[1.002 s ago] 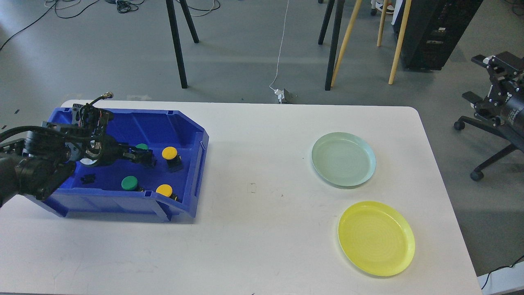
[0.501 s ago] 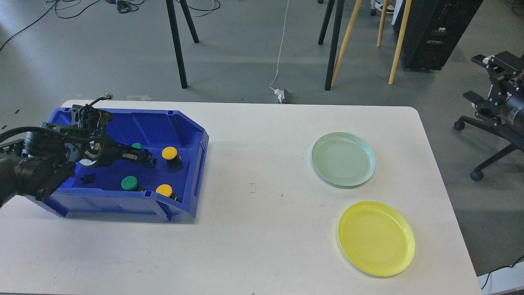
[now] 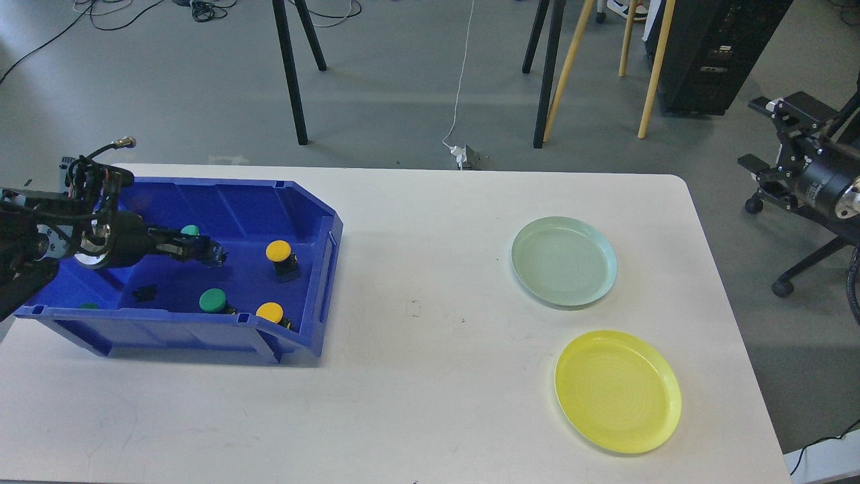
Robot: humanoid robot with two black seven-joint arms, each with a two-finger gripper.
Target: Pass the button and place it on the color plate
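Note:
My left gripper is inside the blue bin, shut on a green-capped button and holding it above the bin floor. Still lying in the bin are a yellow button, a second yellow button and a green button. The light green plate and the yellow plate sit empty on the right of the white table. My right gripper hangs beyond the table's right edge, and its fingers are spread wide open.
A small black part lies on the bin floor, and a bit of green shows at the bin's front left. Black and wooden stand legs are behind the table, and an office chair base is at the right.
My left gripper has moved left and slightly up inside the bin, carrying the green button with it. My right arm has shifted left and down a little.

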